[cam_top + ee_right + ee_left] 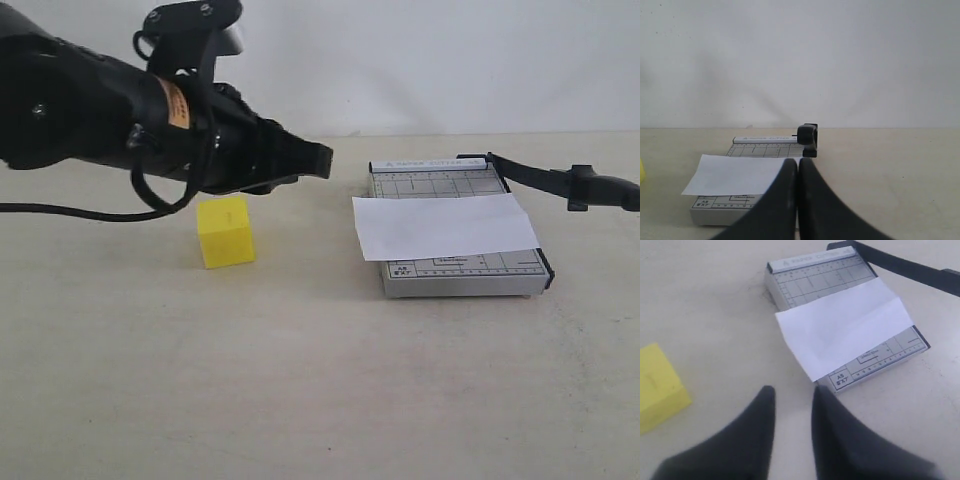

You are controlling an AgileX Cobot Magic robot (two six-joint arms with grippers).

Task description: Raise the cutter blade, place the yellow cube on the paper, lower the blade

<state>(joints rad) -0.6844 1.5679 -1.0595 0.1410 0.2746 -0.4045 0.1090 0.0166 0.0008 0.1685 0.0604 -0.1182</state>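
The yellow cube (225,232) rests on the table left of the grey trimmer (460,275). My left gripper (325,160) hovers above and behind the cube, its tips toward the trimmer. In the left wrist view the left gripper (792,392) is open with only bare table between its fingers, and the cube (657,385) lies off to one side. The paper (440,225) lies across the trimmer bed. The cutter blade (530,175) stands raised from its hinge, angling away from the base. My right gripper (798,161) is shut and empty, just short of the blade's handle end (807,136).
A pale wall closes off the table's far side. The blade's handle reaches out past the trimmer's right side to the edge of the exterior view. A black cable (60,210) trails from the left arm over the table at the far left.
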